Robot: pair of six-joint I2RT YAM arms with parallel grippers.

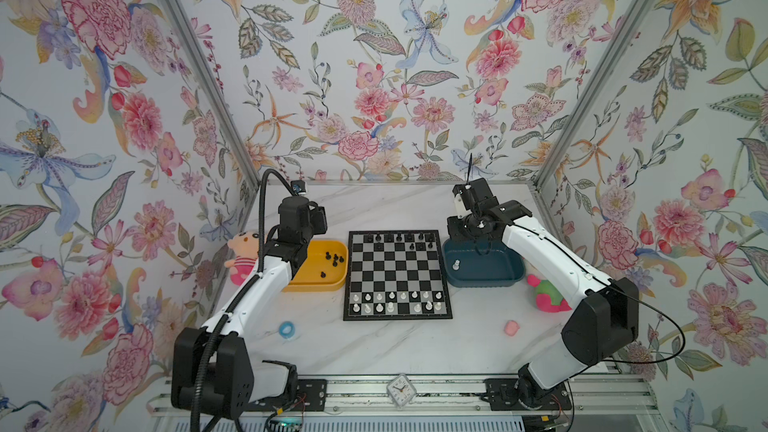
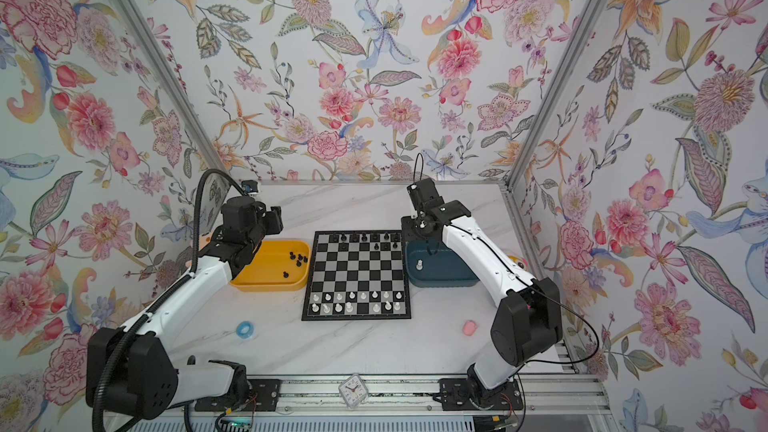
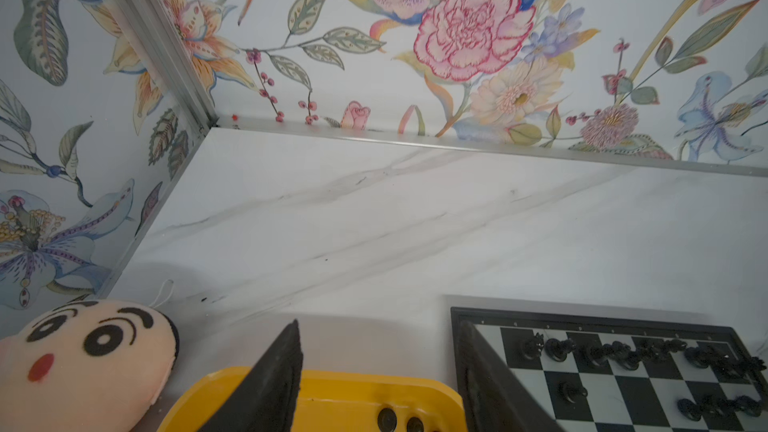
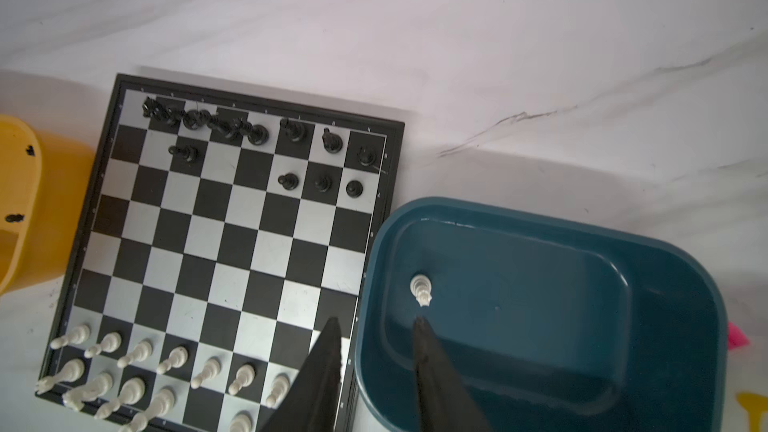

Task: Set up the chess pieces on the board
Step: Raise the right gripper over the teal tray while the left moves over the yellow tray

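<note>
board (image 1: 395,274) sits mid-table btw yellow tray (image 1: 316,283) & blue tray (image 1: 482,280). black pieces (image 1: 399,238) on its far rows, white pieces (image 1: 395,302) on the near two; kinds too small to tell. left gripper (image 3: 378,326) above yellow tray's rim, jaws wide, nothing btw them; one finger hides part of the board. right gripper (image 4: 376,320) over blue tray's rim, jaws narrower but apart, empty. lone white piece (image 4: 422,290) lies just past one fingertip, contact unclear. both grippers hidden under their wrists in both top views. spare black pieces (image 1: 333,259) in yellow tray, which the arm partly covers.
</note>
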